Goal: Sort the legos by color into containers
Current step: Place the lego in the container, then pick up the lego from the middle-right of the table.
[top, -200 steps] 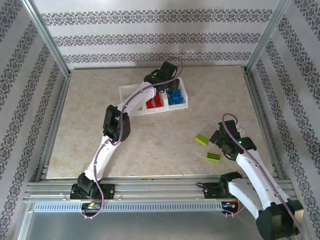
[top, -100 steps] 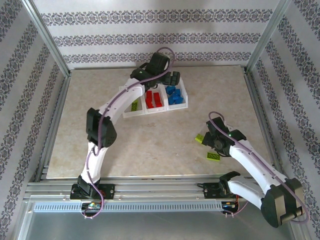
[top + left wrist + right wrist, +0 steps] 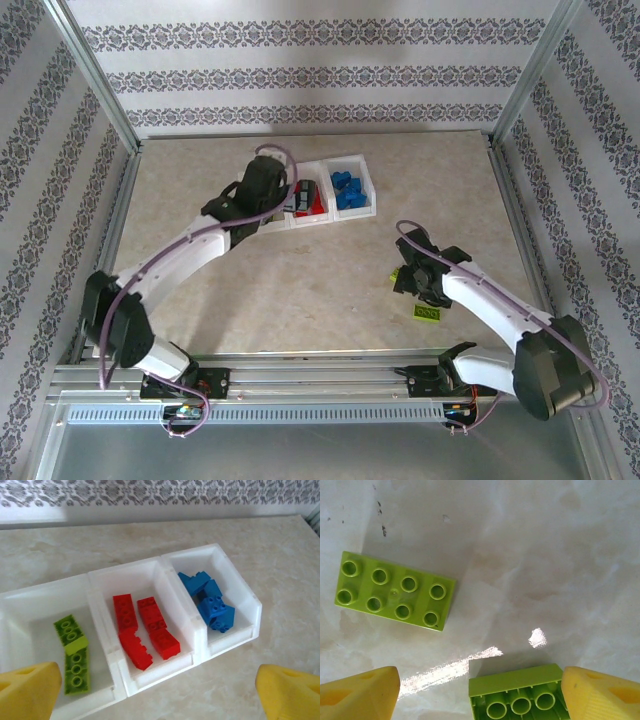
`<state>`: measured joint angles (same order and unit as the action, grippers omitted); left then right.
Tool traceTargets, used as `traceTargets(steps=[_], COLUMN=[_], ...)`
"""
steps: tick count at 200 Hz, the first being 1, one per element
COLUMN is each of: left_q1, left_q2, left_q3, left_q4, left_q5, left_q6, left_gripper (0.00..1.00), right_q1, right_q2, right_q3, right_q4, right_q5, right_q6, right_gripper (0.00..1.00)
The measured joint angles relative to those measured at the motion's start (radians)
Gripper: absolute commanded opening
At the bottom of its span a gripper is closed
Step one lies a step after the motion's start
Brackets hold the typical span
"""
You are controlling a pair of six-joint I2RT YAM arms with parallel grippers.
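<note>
- Top: hovering left tool point(image 3: 292, 197) over the containers point(image 3: 371, 212); poising right tool point(image 3: 405, 277) well nearer than containers, by green legos point(image 3: 428, 314).
- Left wrist: spreading left tool point(image 3: 160, 695) apart, empty, above containers point(image 3: 172, 592).
- Right wrist: gaping right tool point(image 3: 480, 695), unclamped, beside tipped green brick point(image 3: 520, 700).

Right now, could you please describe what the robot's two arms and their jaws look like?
The left arm and right arm have white tubular links with black joint housings. A thin purple cable loops along each. The jaws end in yellow wedge-shaped tips, seen in both wrist views.
</note>
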<state>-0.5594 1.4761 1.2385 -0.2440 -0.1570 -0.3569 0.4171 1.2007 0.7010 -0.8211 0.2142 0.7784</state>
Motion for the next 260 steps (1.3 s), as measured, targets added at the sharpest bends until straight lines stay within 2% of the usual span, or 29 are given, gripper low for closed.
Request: traceTargets(steps=[61, 138, 194, 260], left_q1=[0.005, 0.005, 0.005, 0.005], left_q2=[-0.261, -0.432, -0.475, -0.471], left_q3=[-0.281, -0.45, -0.482, -0.484], left_q4=[0.09, 0.061, 0.026, 0.019], left_q5=[-0.082, -0.114, -0.122, -0.125], left_q6=[-0.044, -0.078, -0.108, -0.117], left_gripper=[1.0, 1.0, 1.0, 1.0], right_q1=[0.004, 0.01, -0.05, -0.083], right_q2=[0.131, 0.256, 0.368, 0.444], right_q3=[0.034, 0.083, 0.169, 0.219], right_q4=[0.018, 0.058, 0.094, 0.125], right_q5=[-0.014, -0.022, -0.022, -0.056], right_q6=[-0.027, -0.061, -0.11, -0.14], right_gripper=[0.82, 0.81, 0.75, 0.61])
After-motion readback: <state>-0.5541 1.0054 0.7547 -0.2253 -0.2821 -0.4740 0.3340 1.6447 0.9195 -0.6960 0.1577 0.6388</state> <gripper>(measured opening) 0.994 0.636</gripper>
